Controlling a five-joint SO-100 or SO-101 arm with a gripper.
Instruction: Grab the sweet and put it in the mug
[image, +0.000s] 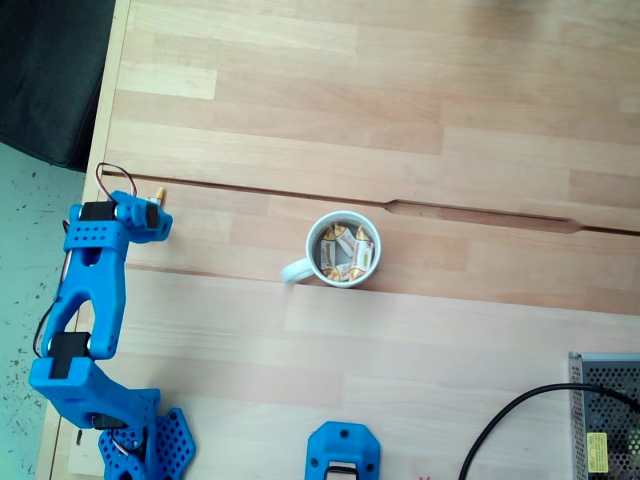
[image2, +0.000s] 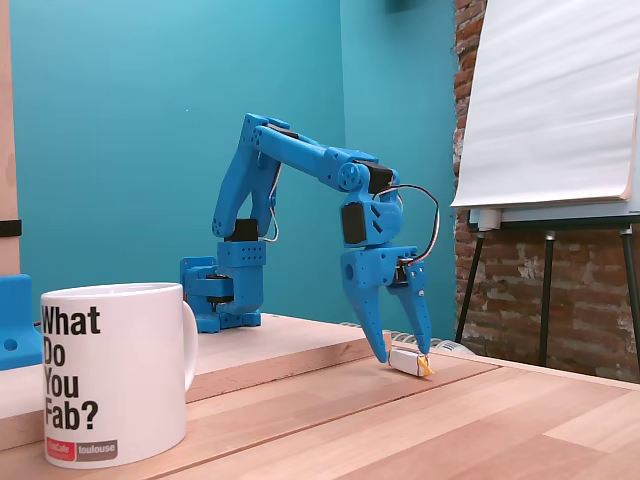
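**Gripper down on a sweet at the table's left edge, mug mid-frame**

In a fixed view from the side, the blue arm (image2: 300, 160) reaches from its base at centre left and bends down so that the gripper (image2: 402, 358) points at the wooden table (image2: 500, 420). Its two tapered fingers (image2: 368, 310) end right at a sweet (image2: 409, 362), a small white-wrapped piece with an orange-gold twisted end showing on its right side. The sweet lies between the fingertips, resting on or just above the wood at the lower right of the frame; the jaws are open around it, one tip at its left end and the other above its right end.

In a fixed view from above, the same gripper (image: 158, 212) sits at the upper left of the frame, near the table's left edge, with a speck of orange from the sweet (image: 159, 195) showing just beside its tip.

The mug (image: 343, 250) stands near the middle of that view, well apart from the gripper and to its right, handle pointing to the lower left. Several wrapped sweets already lie inside it. In the side view the mug (image2: 115, 370) stands at the lower left, upright, printed with "What Do You Fab?"

A metal mesh box (image: 605, 415) with a black cable (image: 510, 425) occupies the lower right corner of the view from above
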